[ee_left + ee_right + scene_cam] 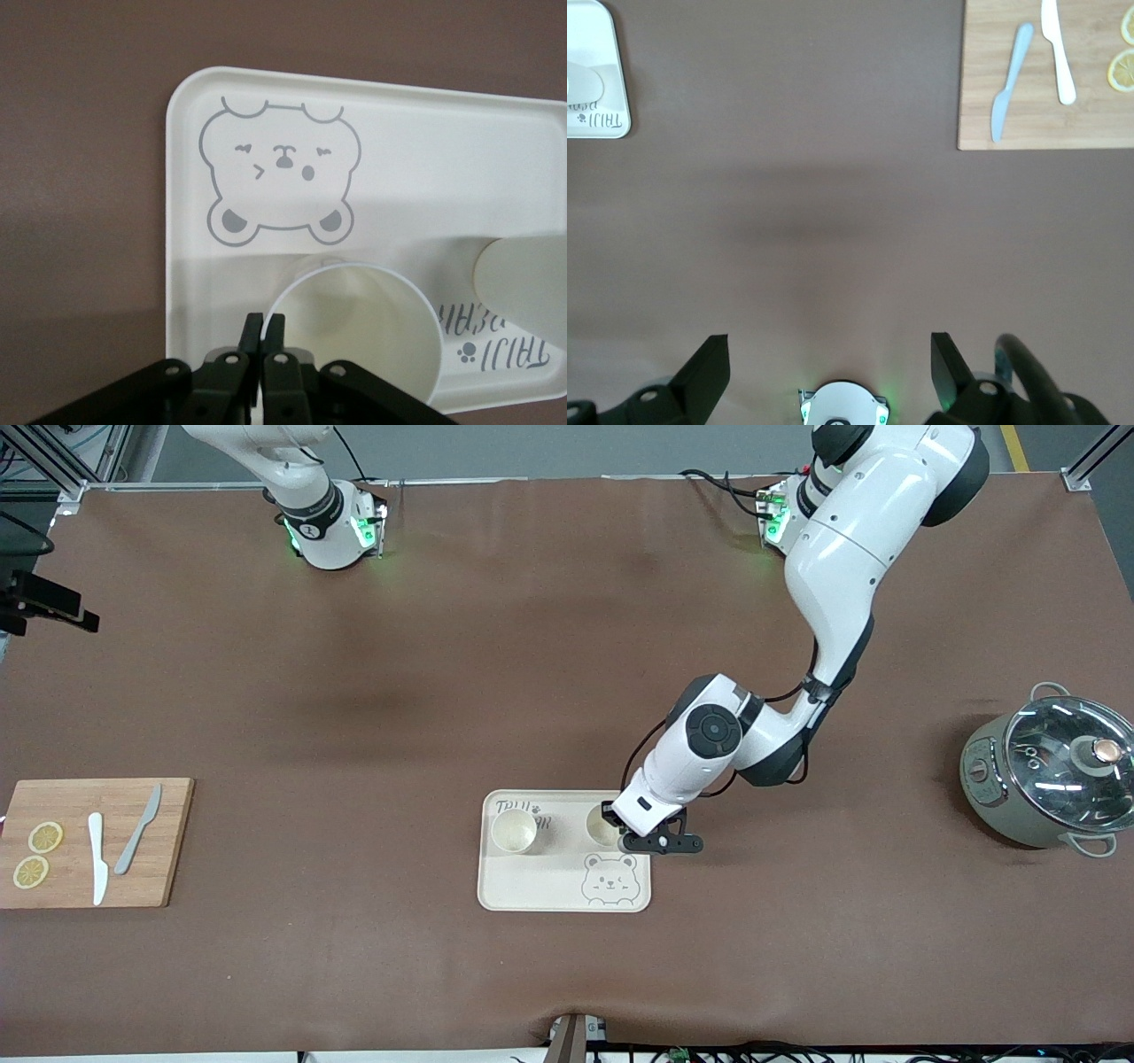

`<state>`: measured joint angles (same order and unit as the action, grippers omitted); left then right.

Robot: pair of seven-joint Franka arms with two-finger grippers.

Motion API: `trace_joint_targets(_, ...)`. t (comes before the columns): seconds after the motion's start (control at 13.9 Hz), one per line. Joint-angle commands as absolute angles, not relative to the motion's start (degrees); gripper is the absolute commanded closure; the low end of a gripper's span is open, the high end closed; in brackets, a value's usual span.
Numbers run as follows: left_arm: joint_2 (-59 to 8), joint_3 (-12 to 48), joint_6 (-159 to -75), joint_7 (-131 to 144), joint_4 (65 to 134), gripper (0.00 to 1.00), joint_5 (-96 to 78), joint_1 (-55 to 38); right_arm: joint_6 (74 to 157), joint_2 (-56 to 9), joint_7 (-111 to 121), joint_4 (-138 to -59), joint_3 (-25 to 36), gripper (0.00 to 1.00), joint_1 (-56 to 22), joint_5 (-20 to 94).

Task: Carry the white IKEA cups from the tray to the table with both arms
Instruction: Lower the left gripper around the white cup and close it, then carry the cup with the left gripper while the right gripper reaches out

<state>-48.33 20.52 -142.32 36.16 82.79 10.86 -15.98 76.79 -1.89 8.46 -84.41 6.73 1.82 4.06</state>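
Note:
Two white IKEA cups stand upright on the cream bear tray (532,886), side by side on its part farther from the front camera. My left gripper (618,831) is low over the tray, shut on the thin rim of the cup (601,828) toward the left arm's end. In the left wrist view its fingertips (254,329) pinch that cup's (363,336) wall, one inside and one outside. The other cup (514,831) stands free, and shows at the edge of that view as well (527,283). My right gripper (828,354) hangs open and empty, high over the table by its own base.
A wooden cutting board (168,841) with two lemon slices (37,854) and two knives (115,843) lies at the right arm's end. A grey-green pot with a glass lid (1045,775) stands at the left arm's end.

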Motion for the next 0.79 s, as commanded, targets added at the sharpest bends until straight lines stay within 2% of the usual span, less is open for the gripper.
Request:
trace_joint_targets(0.0,-45.6,19.8,-137.0,36.7,82.2,1.00,12.6,-15.5,76.5,-4.2,8.9,-81.9,6.9,0.00,1.1,4.4)
trace_joint_targets(0.43,-34.4,19.9,-124.2,32.4,82.7,1.00,12.8,-10.8,76.9,-8.9,9.2,-81.9,6.9,0.00,0.8,3.2)
trace_joint_targets(0.58,-32.0,20.0,-119.3,32.7,82.9,1.00,12.7,-8.8,81.0,-9.9,9.2,-82.5,6.9,0.00,-0.7,3.3)
trace_joint_targets(0.72,-30.3,19.9,-112.2,32.9,83.2,1.00,12.7,-8.4,83.5,-13.9,8.6,-83.2,6.9,0.00,-2.4,3.4)
